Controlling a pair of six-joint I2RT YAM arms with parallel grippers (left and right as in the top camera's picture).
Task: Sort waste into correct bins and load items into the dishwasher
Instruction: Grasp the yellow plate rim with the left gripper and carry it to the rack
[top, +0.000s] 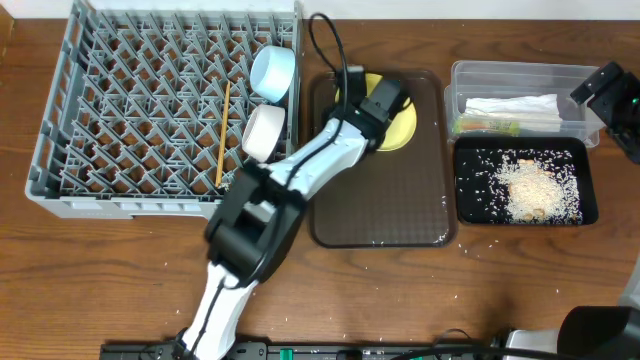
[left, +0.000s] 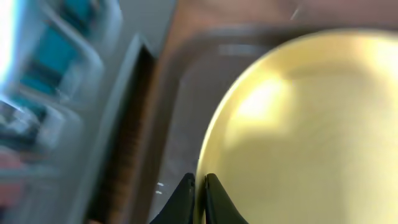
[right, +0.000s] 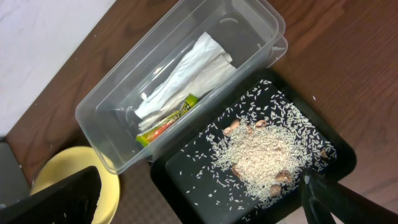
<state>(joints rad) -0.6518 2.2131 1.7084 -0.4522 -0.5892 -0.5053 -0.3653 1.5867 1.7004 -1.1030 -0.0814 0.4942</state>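
The left end effector (left: 199, 194) is narrow, gripping the plate (left: 311, 137) by its rim over the brown tray (top: 380, 205) near the bench's (top: 560, 290) far edge. The right end effector (right: 199, 208) hangs wide over the tub (right: 93, 107) and black tray (right: 186, 186), far right corner.

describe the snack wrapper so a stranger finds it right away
Find the clear plastic tub at the right end of the table, just behind the black tray of rice. Two things lie in it: a white paper napkin and, along its near side, the snack wrapper. The wrapper is a thin green-and-orange strip, the tub's only coloured item.
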